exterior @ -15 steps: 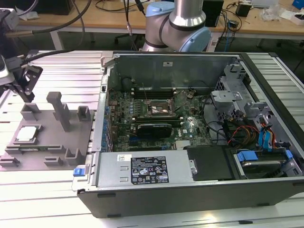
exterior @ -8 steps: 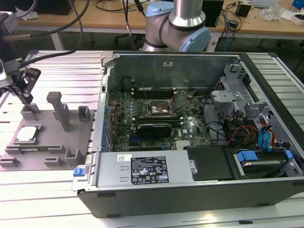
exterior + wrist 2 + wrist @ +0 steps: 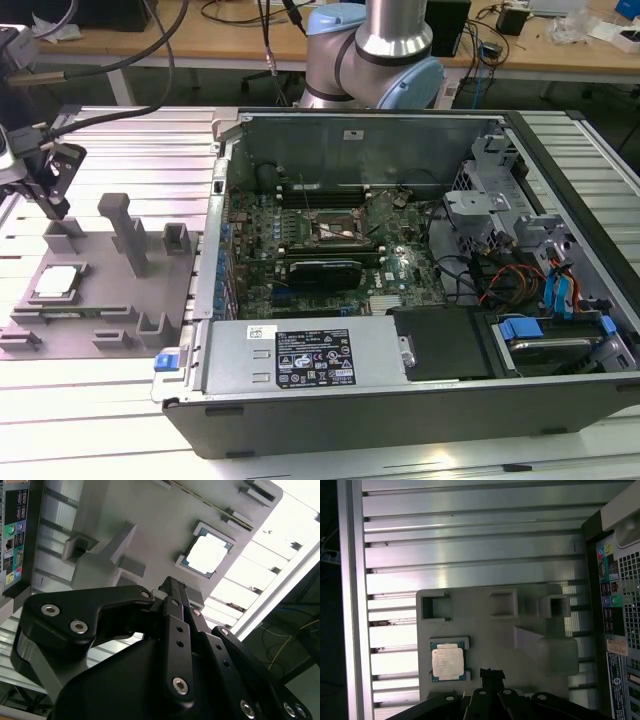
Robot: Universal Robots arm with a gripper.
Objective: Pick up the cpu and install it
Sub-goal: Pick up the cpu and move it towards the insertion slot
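Note:
The cpu (image 3: 57, 282) is a small square chip with a pale silvery top. It lies flat in a recess of the grey fixture plate (image 3: 110, 305) at the exterior view's left, and shows in both wrist views (image 3: 207, 555) (image 3: 447, 661). My gripper (image 3: 55, 207) hangs above the plate's far end, a little beyond the cpu and apart from it. Its dark fingertips (image 3: 491, 673) are together and hold nothing; in the second wrist view my gripper (image 3: 172, 586) points at the plate beside the cpu. The dark square socket (image 3: 335, 228) sits mid-motherboard in the open computer case (image 3: 400, 300).
Grey posts and blocks (image 3: 128, 232) stand up from the fixture plate near my gripper. The case wall (image 3: 215, 230) rises between plate and motherboard. A long grey box with a white label (image 3: 300, 355) lies along the case front. Cables and drive bays (image 3: 540, 290) fill its right side.

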